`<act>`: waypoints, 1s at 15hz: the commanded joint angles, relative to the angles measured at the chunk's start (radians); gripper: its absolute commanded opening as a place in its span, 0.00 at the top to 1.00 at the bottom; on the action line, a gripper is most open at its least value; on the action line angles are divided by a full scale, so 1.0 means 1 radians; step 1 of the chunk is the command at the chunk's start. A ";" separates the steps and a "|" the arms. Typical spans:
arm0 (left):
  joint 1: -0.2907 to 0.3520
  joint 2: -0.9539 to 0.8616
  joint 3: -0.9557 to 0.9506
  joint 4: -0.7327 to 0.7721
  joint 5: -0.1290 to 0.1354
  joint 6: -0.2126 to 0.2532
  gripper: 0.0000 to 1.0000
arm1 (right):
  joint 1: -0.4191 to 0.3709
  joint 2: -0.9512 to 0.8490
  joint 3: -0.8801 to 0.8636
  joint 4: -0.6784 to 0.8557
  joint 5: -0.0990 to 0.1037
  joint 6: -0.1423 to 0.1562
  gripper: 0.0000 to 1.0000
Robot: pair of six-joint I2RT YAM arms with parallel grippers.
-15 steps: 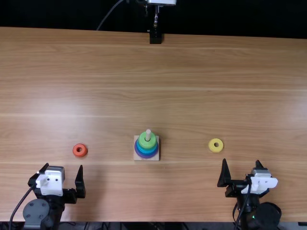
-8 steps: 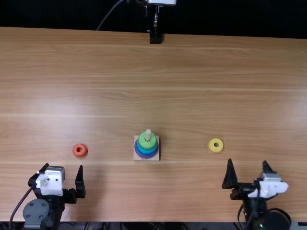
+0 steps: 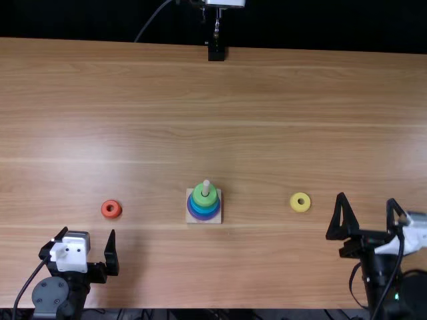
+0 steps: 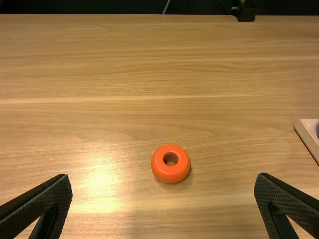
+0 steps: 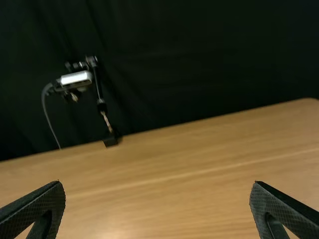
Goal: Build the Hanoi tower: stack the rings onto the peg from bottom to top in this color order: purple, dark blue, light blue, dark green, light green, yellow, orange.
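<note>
Ring in yellow point(image 3: 294, 205), likely the next one due, lies flat on the wooden table point(image 3: 267, 267), to the right of the stack. It looks smooth, stiff and light, probably not fragile, though its rounded wall may slip under a crooked pinch. The best hold is across the outer sides, level, with the hole left free for the peg point(image 3: 206, 187). That pale peg rises above a light green ring point(image 3: 199, 201) at the top of the stack, so its tip is the main obstacle: anything coming over must clear it. Lower bands show blue and purple; I cannot tell every shade apart. A square base point(image 3: 189, 219) sits beneath. Farther left, an orange ring point(image 4: 171, 176) lies flat, between the open fingers of the left claw point(image 3: 89, 232) as its wrist camera looks out, but not gripped. The right claw point(image 3: 367, 198) is open and empty, to the right of the yellow piece. At the table's far edge stands a black clamp point(image 3: 216, 52).
</note>
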 commanded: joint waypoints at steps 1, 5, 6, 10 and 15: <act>-0.005 -0.016 -0.124 -0.032 0.006 0.010 0.00 | 0.016 0.117 0.072 -0.038 -0.004 -0.074 0.00; -0.005 -0.016 -0.124 -0.032 0.006 0.010 0.00 | 0.013 0.391 0.174 -0.198 -0.008 -0.214 0.00; -0.005 -0.016 -0.124 -0.032 0.006 0.010 0.00 | 0.015 0.479 0.191 -0.213 -0.006 -0.211 0.00; -0.005 -0.016 -0.124 -0.032 0.006 0.010 0.00 | 0.059 0.750 0.200 -0.206 -0.006 -0.063 0.00; -0.005 -0.016 -0.124 -0.032 0.006 0.010 0.00 | 0.079 1.003 0.204 -0.198 -0.004 0.040 0.00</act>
